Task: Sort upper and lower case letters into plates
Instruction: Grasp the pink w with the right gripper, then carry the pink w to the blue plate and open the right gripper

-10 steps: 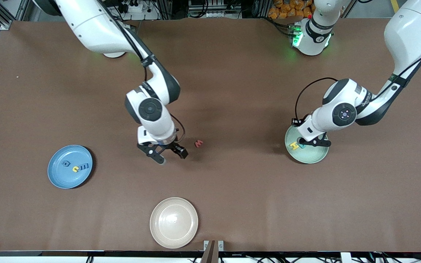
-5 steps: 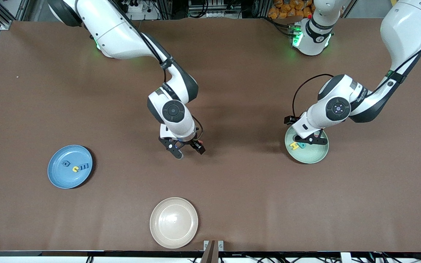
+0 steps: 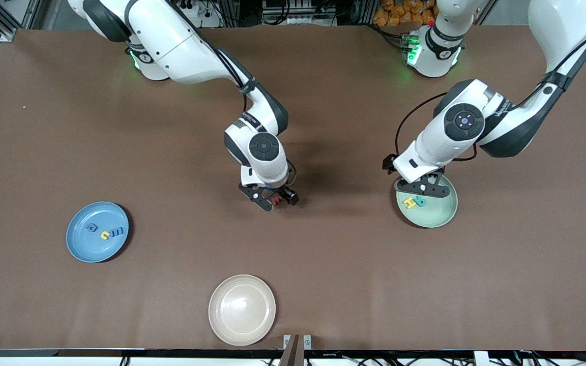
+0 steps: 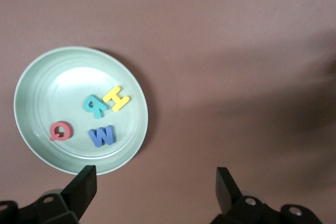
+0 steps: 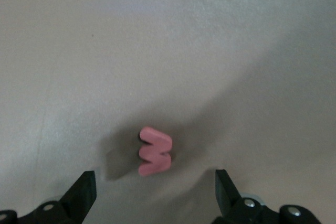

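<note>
A pink letter (image 5: 155, 151) lies on the brown table between the spread fingers of my right gripper (image 5: 155, 192), which is open and low over it; in the front view the letter (image 3: 275, 200) peeks out under that gripper (image 3: 278, 201). The mint green plate (image 4: 42, 77) holds several letters: yellow (image 4: 116, 98), teal (image 4: 95, 105), red (image 4: 60, 130) and blue (image 4: 102, 136). My left gripper (image 4: 155, 190) is open and empty, hanging over the mint plate's (image 3: 440, 213) edge toward the robots. The sky blue plate (image 3: 82, 246) carries three letters, one of them yellow (image 3: 105, 235).
A cream-beige plate (image 3: 242, 310) with nothing in it sits near the table's front edge, nearer to the camera than the pink letter. The blue plate is toward the right arm's end, the mint plate toward the left arm's end.
My right gripper has travelled toward the left arm's end and now stands over the pink letter. My left gripper has opened and risen from the mint plate.
</note>
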Motion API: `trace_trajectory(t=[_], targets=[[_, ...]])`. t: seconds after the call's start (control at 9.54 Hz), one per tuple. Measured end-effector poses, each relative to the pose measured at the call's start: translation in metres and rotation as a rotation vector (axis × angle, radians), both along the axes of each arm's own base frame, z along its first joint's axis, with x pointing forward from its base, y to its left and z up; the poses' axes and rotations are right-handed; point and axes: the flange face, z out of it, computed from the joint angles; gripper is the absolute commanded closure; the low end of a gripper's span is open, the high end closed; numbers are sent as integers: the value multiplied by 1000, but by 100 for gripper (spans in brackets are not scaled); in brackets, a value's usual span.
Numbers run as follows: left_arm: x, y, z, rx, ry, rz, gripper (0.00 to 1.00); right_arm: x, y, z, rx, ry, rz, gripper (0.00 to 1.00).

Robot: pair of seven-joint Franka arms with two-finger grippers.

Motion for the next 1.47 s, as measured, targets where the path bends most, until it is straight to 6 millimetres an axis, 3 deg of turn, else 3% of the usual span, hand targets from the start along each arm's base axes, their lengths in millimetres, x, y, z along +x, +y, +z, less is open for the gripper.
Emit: trace_trajectory(t=[0.42,1.15,1.26,1.36,1.47], targets=[[0,-1,6,19,38,5,0,7,-12,-6,-24,-13,6,0],[8,4,18,30,40,20,0,6,-10,-5,-16,-18,8,6],[8,4,19,29,38,21,0,6,-9,-5,-16,-18,9,76],[9,4,20,27,35,22,0,6,-9,-5,-15,-18,10,100],[10,4,22,29,36,22,0,5,-8,-4,-13,-20,11,100]])
